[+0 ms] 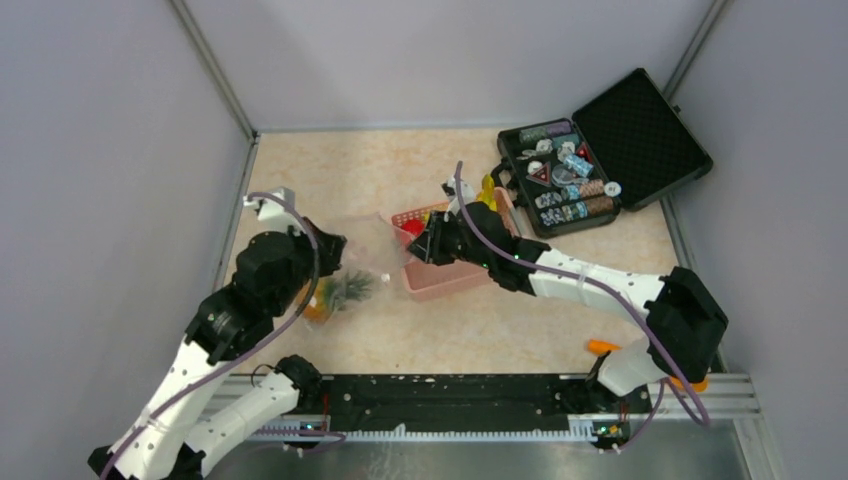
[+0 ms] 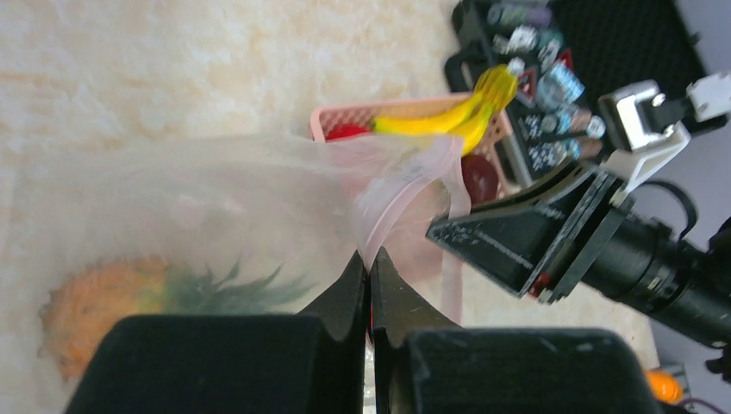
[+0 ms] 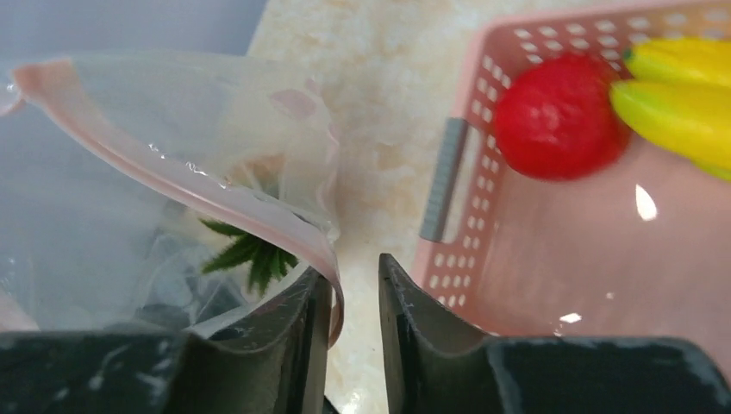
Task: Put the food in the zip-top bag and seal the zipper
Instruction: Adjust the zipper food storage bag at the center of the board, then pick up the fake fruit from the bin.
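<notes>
Now: pink basket just right of bag, banana bunch and red fruit inside. Next, zip-top bag lifted open, pineapple in it. And left gripper clamped on zipper; right gripper jaws slightly apart, zipper draped against 1 finger, not pinched

A beige, marble-veined tabletop forms the floor of the enclosure. Plain grey-lilac walls rise from three of its sides: a back wall beyond its far edge, and a left wall and a right wall along its flanks. Slim metal posts stand at its far corners. A black rail runs along its near edge. Soft, even light covers it.
</notes>
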### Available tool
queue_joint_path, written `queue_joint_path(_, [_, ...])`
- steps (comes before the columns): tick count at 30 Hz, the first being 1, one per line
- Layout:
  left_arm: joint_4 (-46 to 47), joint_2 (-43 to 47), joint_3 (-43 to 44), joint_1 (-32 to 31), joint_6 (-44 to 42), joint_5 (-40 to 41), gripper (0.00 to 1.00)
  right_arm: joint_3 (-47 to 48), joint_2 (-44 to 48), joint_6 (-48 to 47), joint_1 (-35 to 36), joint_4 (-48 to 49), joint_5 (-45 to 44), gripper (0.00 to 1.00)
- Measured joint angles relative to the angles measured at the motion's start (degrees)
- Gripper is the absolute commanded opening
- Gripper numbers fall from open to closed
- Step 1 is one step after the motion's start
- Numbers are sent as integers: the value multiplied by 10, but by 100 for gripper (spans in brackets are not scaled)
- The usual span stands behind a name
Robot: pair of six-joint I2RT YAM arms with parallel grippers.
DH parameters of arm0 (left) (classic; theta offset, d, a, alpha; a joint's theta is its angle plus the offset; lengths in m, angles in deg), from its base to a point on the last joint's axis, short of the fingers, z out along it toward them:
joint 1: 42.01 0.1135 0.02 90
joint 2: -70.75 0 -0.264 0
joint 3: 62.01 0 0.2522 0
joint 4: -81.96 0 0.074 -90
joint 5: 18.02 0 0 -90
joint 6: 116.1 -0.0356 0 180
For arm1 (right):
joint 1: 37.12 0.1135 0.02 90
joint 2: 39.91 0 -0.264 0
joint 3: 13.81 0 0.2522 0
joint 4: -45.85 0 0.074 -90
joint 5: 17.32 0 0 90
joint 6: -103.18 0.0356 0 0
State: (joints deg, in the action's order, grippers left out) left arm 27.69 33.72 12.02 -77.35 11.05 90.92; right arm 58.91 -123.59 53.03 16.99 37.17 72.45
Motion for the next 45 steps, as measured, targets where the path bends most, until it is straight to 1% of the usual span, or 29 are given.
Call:
queue_joint_path(1, [1,-5,-13,0,2,-6,0,-12,0,6,-8,-2,2,39])
queue_joint_path(2, [3,-8,-27,0,5,-14,0,-20,0,11,-16,-7,3,46])
queue_joint_path(3, [5,-10,-37,0,7,-19,0,-23,0,13,-23,-14,5,49])
queue_joint_path(6, [16,-10,-68,0,17,-33,0,-24,12,7,-34,-31,2,53])
queue_joint_path(8, [19,-10,-74,0,22,-38,0,-24,31,-3,-36,-43,-5,56])
queue_joint_path(14, [37,-9,-75,0,30,-46,0,-38,145,-30,-37,-52,-62,57])
queue_joint_path(16, [38,-6,-75,0,30,-46,0,-49,174,-33,-38,-45,-89,57])
queue_joint_path(18, [39,-3,-75,0,31,-46,0,-57,184,-32,-47,-49,-110,58])
queue_joint_path(22, [40,-2,-74,0,32,-46,0,-61,161,-20,-91,-92,-140,75])
queue_joint_path(23, [40,-2,-74,0,32,-46,0,-62,152,-20,-104,-99,-145,76])
queue_joint_path(28, [39,-2,-66,0,30,-49,0,-67,108,-29,-151,-121,-159,77])
queue_joint_path(32, [39,-3,-54,0,27,-57,0,-44,63,-50,-183,-141,-161,75])
queue_joint_path(34, [41,-3,-53,0,28,-63,0,-21,36,-66,-195,-147,-165,72])
queue_joint_path(39, [45,-5,-54,0,28,-76,0,32,-16,-114,-208,-140,-167,70])
queue_joint_path(41, [45,-9,-54,0,29,-80,0,68,-44,-131,-209,-146,-174,68])
queue_joint_path(43, [46,-13,-54,0,30,-86,0,110,-77,-146,-212,-154,-181,63])
queue_joint_path(45, [47,-14,-55,0,32,-90,0,141,-105,-162,-221,-155,-182,60])
